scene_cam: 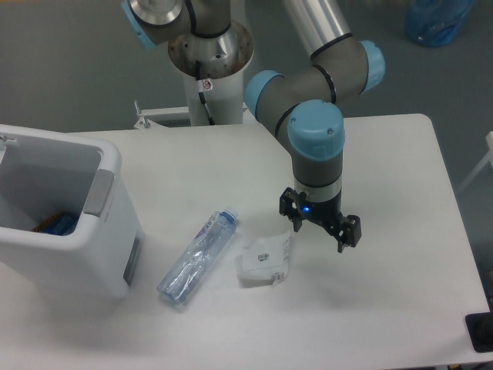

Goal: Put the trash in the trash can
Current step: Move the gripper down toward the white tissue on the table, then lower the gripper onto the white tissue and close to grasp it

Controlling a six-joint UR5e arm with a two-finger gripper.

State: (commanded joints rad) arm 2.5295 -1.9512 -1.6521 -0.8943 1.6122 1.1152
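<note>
A clear plastic water bottle with a purple-white label lies on its side on the white table, cap pointing up-right. A white wrinkly packet with black print lies just right of it. The white boxy trash can with a grey panel stands at the left edge. My gripper hovers just right of the packet, above the table, fingers spread open and holding nothing.
The arm's base column stands at the table's back edge. Something blue and orange lies inside the trash can. A blue bag sits on the floor at the top right. The table's right edge is well to the right of my gripper.
</note>
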